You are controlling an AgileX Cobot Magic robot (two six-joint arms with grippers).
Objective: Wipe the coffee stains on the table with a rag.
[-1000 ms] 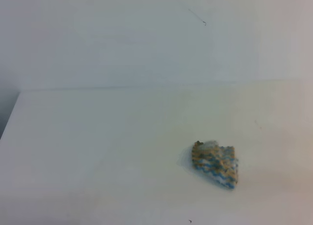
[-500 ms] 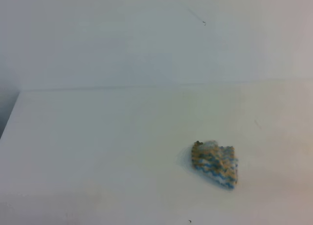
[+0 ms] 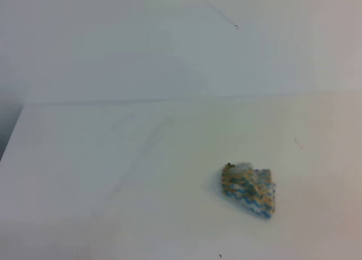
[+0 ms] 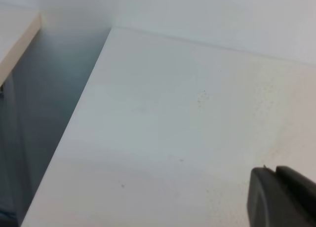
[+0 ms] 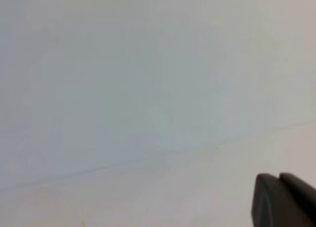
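Note:
The rag [image 3: 250, 189], knitted with blue, white and tan zigzag stripes, lies crumpled on the white table [image 3: 113, 169] at the right of the middle in the high view. No amber-brown coffee blotch shows in any view. Neither arm is in the high view. In the left wrist view only a black corner of my left gripper [image 4: 282, 197] shows at the bottom right, over bare table [image 4: 163, 118]. In the right wrist view a black corner of my right gripper [image 5: 284, 200] shows at the bottom right, facing the wall. Whether either is open is hidden.
A white upright wall [image 3: 169, 45] with a thin dark scratch [image 3: 226, 18] stands behind the table. The table's left edge [image 3: 11, 135] drops to a dark gap, also seen in the left wrist view [image 4: 49, 113].

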